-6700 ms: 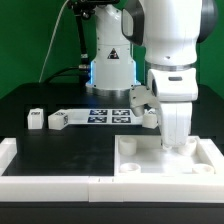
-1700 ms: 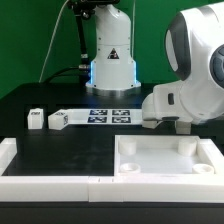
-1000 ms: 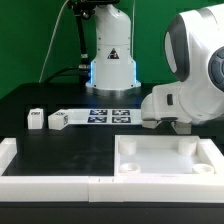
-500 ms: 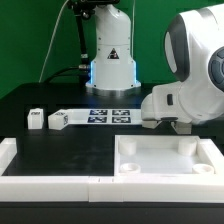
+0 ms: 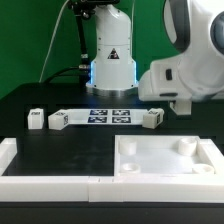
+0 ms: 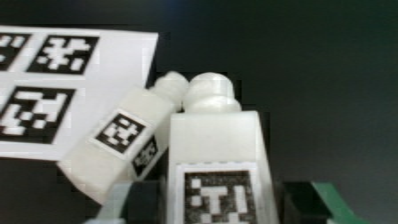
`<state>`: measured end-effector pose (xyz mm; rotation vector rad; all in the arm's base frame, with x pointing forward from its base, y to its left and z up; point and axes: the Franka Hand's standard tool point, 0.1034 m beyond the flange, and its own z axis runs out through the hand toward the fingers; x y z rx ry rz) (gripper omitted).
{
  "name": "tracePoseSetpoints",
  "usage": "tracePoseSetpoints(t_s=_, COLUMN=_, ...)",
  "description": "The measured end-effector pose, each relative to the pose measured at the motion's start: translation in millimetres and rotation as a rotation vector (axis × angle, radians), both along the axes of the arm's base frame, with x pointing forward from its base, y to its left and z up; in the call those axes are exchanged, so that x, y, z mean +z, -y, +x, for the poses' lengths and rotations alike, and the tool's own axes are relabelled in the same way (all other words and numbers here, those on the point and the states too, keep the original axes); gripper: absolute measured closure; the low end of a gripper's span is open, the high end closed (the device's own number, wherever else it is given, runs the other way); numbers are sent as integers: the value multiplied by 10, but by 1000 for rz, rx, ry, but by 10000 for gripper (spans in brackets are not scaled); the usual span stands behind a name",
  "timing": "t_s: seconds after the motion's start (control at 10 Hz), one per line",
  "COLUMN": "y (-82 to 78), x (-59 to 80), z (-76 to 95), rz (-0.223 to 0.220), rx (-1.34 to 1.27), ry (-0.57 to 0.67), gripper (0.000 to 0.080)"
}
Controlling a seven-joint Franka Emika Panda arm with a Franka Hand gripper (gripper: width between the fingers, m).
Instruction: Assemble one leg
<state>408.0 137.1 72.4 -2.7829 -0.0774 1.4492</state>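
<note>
Right now I read the hand (image 6: pixel 226 207) as closed on a leg. In the wrist view its two fingers (image 6: pixel 125 205) stand at the picture's edge, and both of them touch the leg. The leg (image 6: pixel 217 140) is held above the table (image 5: pixel 80 150), between and beyond them. It is a white block with a rounded peg at one end and its black-and-white tag facing the camera.

A second leg (image 6: pixel 116 140) lies on the table, tag up. The two are apart, the held one higher than the other. The second sits just beside the end of the marker board (image 5: pixel 100 116), at the exterior view's right.

In the exterior view the arm's white bulk fills the upper right, above the pair. I cannot make out the fingers there.

A third leg (image 5: pixel 58 119) lies at the marker board's other end. A fourth leg (image 5: pixel 36 119) sits a little further toward the exterior view's left, apart from it.

Nearer the camera, the white tray part (image 5: pixel 165 172) with round sockets rests on the table. A white rail (image 5: pixel 50 182) runs along the front edge and turns up at the exterior view's left.
</note>
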Motion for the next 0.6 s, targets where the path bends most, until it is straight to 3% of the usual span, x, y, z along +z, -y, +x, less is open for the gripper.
tracePoseSetpoints(t_s=0.3, y=-35, x=-68, z=87, rz=9, rx=-10, ry=95, gripper=511)
tracePoseSetpoints(t_s=0.6, y=-48, x=-47, z=216, rz=31, rx=-31, ry=420, gripper=509)
